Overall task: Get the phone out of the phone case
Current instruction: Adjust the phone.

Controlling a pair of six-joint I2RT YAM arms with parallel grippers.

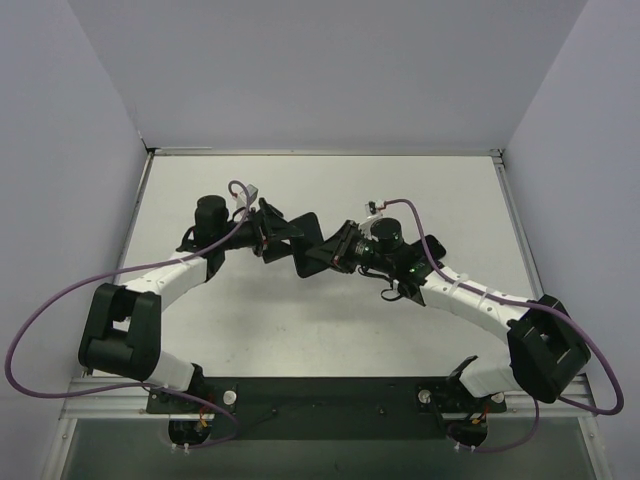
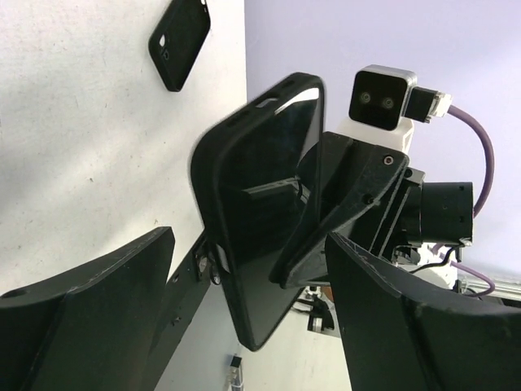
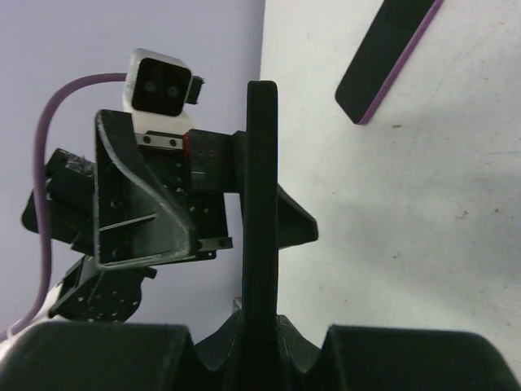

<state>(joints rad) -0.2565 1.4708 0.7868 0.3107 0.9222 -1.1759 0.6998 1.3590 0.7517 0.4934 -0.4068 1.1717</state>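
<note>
Fingers (image 2: 346, 191) of the right gripper (image 1: 324, 250) pinch the phone (image 2: 273, 175): 1 flat on the glass, the other hidden behind the back. In the right wrist view its own 2 fingers close in on the phone from below, with the phone seen edge-on as a thin black upright bar.

Left gripper (image 1: 287, 238) fingers are spread, 1 on each side of the phone's lower end. The right wrist view shows a gap between 1 left finger and the phone. Cannot tell whether the other one touches.

Phone has a dark glossy screen that is off. It sits in a black phone case (image 2: 213, 191) with a raised rim wrapping the edge. Screen looks seated inside the rim. Phone is held in the air above the white table (image 1: 330, 330), on edge, between the 2 wrists at mid-table.

Both arms have elbows bowed outward and forearms angled in, with the grippers facing each other nose to nose. Purple cables loop off each arm.

Lying on the table are 1 separate black case (image 2: 180, 41) and 1 flat black slab with a purple edge (image 3: 389, 59). Both are apart from the grippers.
</note>
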